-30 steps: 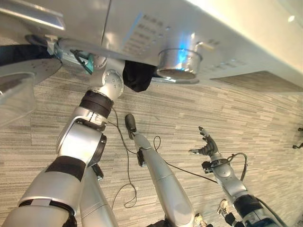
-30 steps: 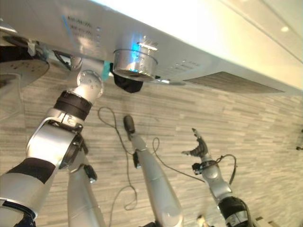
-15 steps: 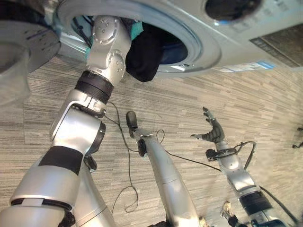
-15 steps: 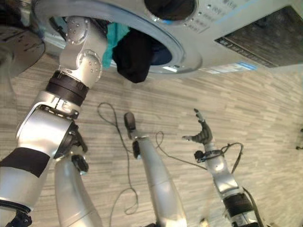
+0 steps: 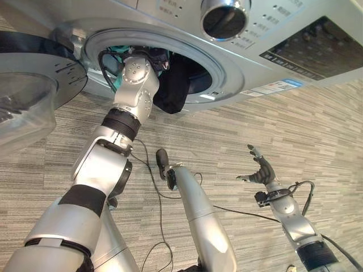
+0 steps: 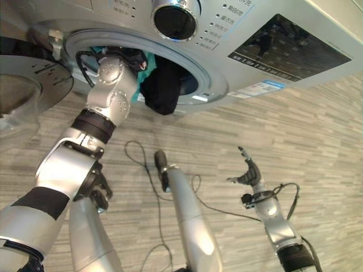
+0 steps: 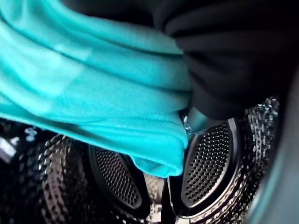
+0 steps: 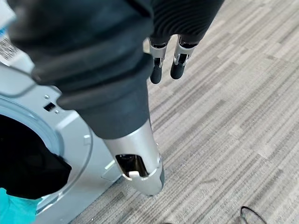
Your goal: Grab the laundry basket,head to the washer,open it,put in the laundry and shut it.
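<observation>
The silver washer [image 5: 238, 79] stands with its round door [image 5: 34, 85] swung open to the left. My left arm [image 5: 133, 93] reaches through the opening into the drum, and its hand is hidden inside. A black garment [image 5: 173, 90] hangs over the lower rim of the opening, with teal cloth [image 6: 140, 95] beside it. In the left wrist view the teal cloth [image 7: 93, 93] and the black garment [image 7: 233, 56] hang in front of the perforated drum wall [image 7: 210, 163]. My right hand [image 5: 260, 171] is open and holds nothing, low on the right above the floor.
A chrome dial [image 5: 224, 17] and a dark display panel [image 5: 306, 48] sit on the washer's front above the opening. Grey striped carpet [image 5: 283, 130] covers the floor before the washer. The open door juts out at the left.
The head camera has shifted, so more of the washer's front and its opening shows. My left arm stays in the drum with the black garment at the rim. The right hand stays open.
</observation>
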Robot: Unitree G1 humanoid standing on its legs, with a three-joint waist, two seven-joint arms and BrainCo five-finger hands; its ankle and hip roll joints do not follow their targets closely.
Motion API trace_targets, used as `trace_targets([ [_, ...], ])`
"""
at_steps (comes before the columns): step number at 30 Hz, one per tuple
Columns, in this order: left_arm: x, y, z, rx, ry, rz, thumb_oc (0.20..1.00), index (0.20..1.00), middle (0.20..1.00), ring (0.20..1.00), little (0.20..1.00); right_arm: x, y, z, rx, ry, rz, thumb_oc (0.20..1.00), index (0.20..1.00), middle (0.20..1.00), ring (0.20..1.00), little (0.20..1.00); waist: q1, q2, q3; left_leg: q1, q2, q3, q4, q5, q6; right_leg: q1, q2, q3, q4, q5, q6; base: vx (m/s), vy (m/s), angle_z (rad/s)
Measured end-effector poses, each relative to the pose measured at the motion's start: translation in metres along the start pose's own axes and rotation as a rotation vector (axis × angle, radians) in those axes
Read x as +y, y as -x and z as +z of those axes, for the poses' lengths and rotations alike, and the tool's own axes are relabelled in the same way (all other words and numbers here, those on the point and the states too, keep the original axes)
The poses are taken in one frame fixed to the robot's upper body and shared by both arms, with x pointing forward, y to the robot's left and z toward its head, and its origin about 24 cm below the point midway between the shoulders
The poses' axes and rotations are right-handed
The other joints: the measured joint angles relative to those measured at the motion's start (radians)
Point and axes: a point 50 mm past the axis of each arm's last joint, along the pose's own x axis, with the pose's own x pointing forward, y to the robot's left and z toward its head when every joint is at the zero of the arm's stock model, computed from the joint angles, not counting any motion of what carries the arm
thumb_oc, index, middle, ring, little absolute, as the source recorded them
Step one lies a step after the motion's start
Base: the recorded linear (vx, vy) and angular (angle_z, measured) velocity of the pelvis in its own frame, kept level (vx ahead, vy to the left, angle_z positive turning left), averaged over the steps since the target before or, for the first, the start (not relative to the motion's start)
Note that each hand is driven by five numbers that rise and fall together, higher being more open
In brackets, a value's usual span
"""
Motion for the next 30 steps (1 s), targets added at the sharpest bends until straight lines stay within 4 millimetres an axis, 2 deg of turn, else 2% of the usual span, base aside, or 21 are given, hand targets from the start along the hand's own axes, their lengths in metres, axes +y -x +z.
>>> trace_targets([
  [4,-0.019,0.002,0.002,-0.02,0.015,-0.019,0.2,0.2,0.2,0.2,0.2,-0.002,0.001,-0.001,0.009,-0.051,-0.032,1.0,1.0,1.0,1.0,1.0,-0.019,-0.024,-0.023,-0.037,0.011,0.003,-0.001,-0.001,0.001,-0.034,0.014,0.006,-0.015,0.011,0.006,0.0,-0.101,-0.1],
  [6,-0.021,0.001,0.001,-0.014,0.009,0.006,0.2,0.2,0.2,0.2,0.2,-0.002,0.001,-0.001,0.01,-0.087,-0.053,1.0,1.0,1.0,1.0,1.0,-0.021,-0.029,-0.028,-0.039,0.009,0.004,-0.009,0.001,-0.001,-0.031,0.007,-0.001,-0.027,0.016,0.007,-0.02,-0.13,0.01],
  [7,-0.021,0.0,0.002,-0.049,-0.153,0.001,0.2,0.2,0.2,0.2,0.2,-0.004,0.001,0.004,-0.013,-0.147,-0.063,1.0,1.0,1.0,1.0,1.0,-0.032,-0.038,-0.036,-0.039,0.01,0.008,-0.026,0.004,-0.005,-0.033,0.009,0.0,-0.047,0.021,0.006,-0.01,-0.088,-0.04],
  [8,-0.025,0.0,0.004,-0.078,-0.238,-0.019,0.2,0.2,0.2,0.2,0.2,-0.004,0.001,0.009,-0.043,-0.175,-0.068,1.0,1.0,1.0,1.0,1.0,-0.037,-0.047,-0.043,-0.04,0.012,0.011,-0.037,0.006,-0.007,-0.034,0.013,0.002,-0.063,0.029,0.005,0.01,-0.092,-0.05],
  [11,-0.03,0.0,0.007,-0.115,-0.34,-0.051,0.2,0.2,0.2,0.2,0.2,-0.006,0.001,0.015,-0.08,-0.208,-0.085,1.0,1.0,1.0,1.0,1.0,-0.046,-0.058,-0.055,-0.046,0.015,0.01,-0.04,0.009,-0.013,-0.037,0.017,0.0,-0.073,0.031,0.006,0.02,-0.092,-0.04],
  [13,-0.038,0.006,-0.004,-0.151,-0.568,-0.144,0.2,0.2,0.2,0.2,0.2,-0.007,0.0,0.02,-0.101,-0.211,-0.087,1.0,1.0,1.0,1.0,1.0,-0.038,-0.065,-0.075,-0.062,0.027,0.01,-0.038,0.008,-0.012,-0.044,0.027,-0.004,-0.082,0.031,0.006,0.03,-0.123,-0.09],
  [14,-0.042,0.007,-0.008,-0.142,-0.589,-0.161,0.937,0.937,0.937,0.937,0.937,-0.007,-0.001,0.023,-0.118,-0.224,-0.09,1.0,1.0,1.0,1.0,1.0,-0.038,-0.069,-0.101,-0.081,0.033,0.009,-0.036,0.006,-0.012,-0.061,0.032,-0.005,-0.085,0.032,0.005,0.03,-0.114,-0.1],
  [15,-0.042,0.007,-0.009,-0.134,-0.585,-0.159,1.0,1.0,1.0,1.0,1.0,-0.008,-0.001,0.024,-0.123,-0.235,-0.092,1.0,1.0,1.0,1.0,1.0,-0.039,-0.069,-0.11,-0.087,0.036,0.009,-0.031,0.005,-0.011,-0.063,0.033,-0.008,-0.089,0.033,0.004,0.02,-0.076,-0.07],
  [19,-0.033,0.005,-0.016,-0.084,-0.61,-0.145,1.0,1.0,1.0,1.0,1.0,-0.008,-0.002,0.025,-0.123,-0.254,-0.092,1.0,1.0,1.0,1.0,1.0,-0.029,-0.065,-0.134,-0.087,0.042,0.008,-0.032,-0.001,-0.011,-0.062,0.04,-0.007,-0.09,0.033,0.004,0.01,-0.044,-0.04],
  [20,-0.03,0.005,-0.024,-0.026,-0.695,-0.195,1.0,1.0,1.0,1.0,1.0,-0.009,-0.003,0.025,-0.122,-0.253,-0.09,1.0,1.0,1.0,1.0,1.0,-0.018,-0.06,-0.139,-0.075,0.041,0.009,-0.038,0.0,-0.012,-0.052,0.038,-0.008,-0.091,0.033,0.004,0.0,0.0,0.0],
  [23,-0.026,0.008,-0.037,0.042,-0.739,-0.239,1.0,1.0,1.0,1.0,1.0,-0.01,-0.003,0.024,-0.116,-0.265,-0.091,1.0,1.0,1.0,1.0,1.0,-0.006,-0.051,-0.146,-0.061,0.04,0.01,-0.043,0.001,-0.014,-0.038,0.037,-0.008,-0.093,0.033,0.003,0.01,0.007,0.02],
  [24,-0.026,0.008,-0.037,0.048,-0.741,-0.24,1.0,1.0,1.0,1.0,1.0,-0.01,-0.003,0.023,-0.115,-0.265,-0.091,1.0,1.0,1.0,1.0,1.0,-0.005,-0.049,-0.147,-0.061,0.04,0.01,-0.043,0.001,-0.014,-0.038,0.037,-0.008,-0.093,0.033,0.003,0.03,0.08,0.0],
  [25,-0.022,0.007,-0.036,0.049,-0.775,-0.241,1.0,1.0,1.0,1.0,1.0,-0.01,-0.004,0.025,-0.12,-0.263,-0.092,1.0,1.0,1.0,1.0,1.0,0.012,-0.042,-0.147,-0.059,0.036,0.018,-0.045,0.002,-0.014,-0.037,0.034,-0.009,-0.091,0.033,0.003,0.01,0.094,0.1],
  [26,-0.023,0.009,-0.04,0.017,-1.026,-0.354,1.0,1.0,1.0,1.0,1.0,-0.014,-0.003,0.017,-0.087,-0.244,-0.095,1.0,1.0,1.0,1.0,1.0,0.026,-0.035,-0.144,-0.044,0.013,0.032,-0.07,0.007,-0.009,-0.037,0.012,-0.01,-0.086,0.029,0.006,-0.03,0.108,0.49],
  [27,-0.02,0.019,-0.051,-0.09,-1.474,-0.598,1.0,1.0,1.0,1.0,1.0,-0.022,-0.005,-0.004,-0.011,-0.258,-0.148,1.0,1.0,1.0,1.0,1.0,0.031,-0.034,-0.144,0.013,-0.041,0.061,-0.16,0.039,-0.012,-0.023,-0.036,0.005,-0.097,0.026,0.011,-0.04,0.067,0.94],
  [28,-0.001,0.049,-0.093,-0.02,-1.731,-0.853,1.0,1.0,1.0,1.0,1.0,-0.025,-0.004,-0.065,0.291,-0.209,-0.188,1.0,1.0,1.0,1.0,1.0,0.072,0.04,-0.147,0.102,-0.035,0.089,-0.265,0.072,-0.014,0.078,-0.065,-0.018,-0.206,0.054,0.016,-0.02,0.053,0.92],
  [29,0.01,0.06,-0.11,0.047,-1.771,-0.912,1.0,1.0,1.0,1.0,1.0,-0.023,0.002,-0.088,0.428,-0.16,-0.17,1.0,1.0,1.0,1.0,1.0,0.1,0.07,-0.145,0.155,-0.027,0.108,-0.306,0.097,-0.019,0.134,-0.069,-0.033,-0.241,0.059,0.016,-0.01,0.047,0.58],
  [30,0.019,0.069,-0.121,0.099,-1.78,-0.941,1.0,1.0,1.0,1.0,1.0,-0.022,0.006,-0.094,0.467,-0.135,-0.15,1.0,1.0,1.0,1.0,1.0,0.117,0.084,-0.148,0.189,-0.03,0.117,-0.329,0.105,-0.019,0.165,-0.073,-0.03,-0.254,0.06,0.017,-0.03,0.144,0.2],
])
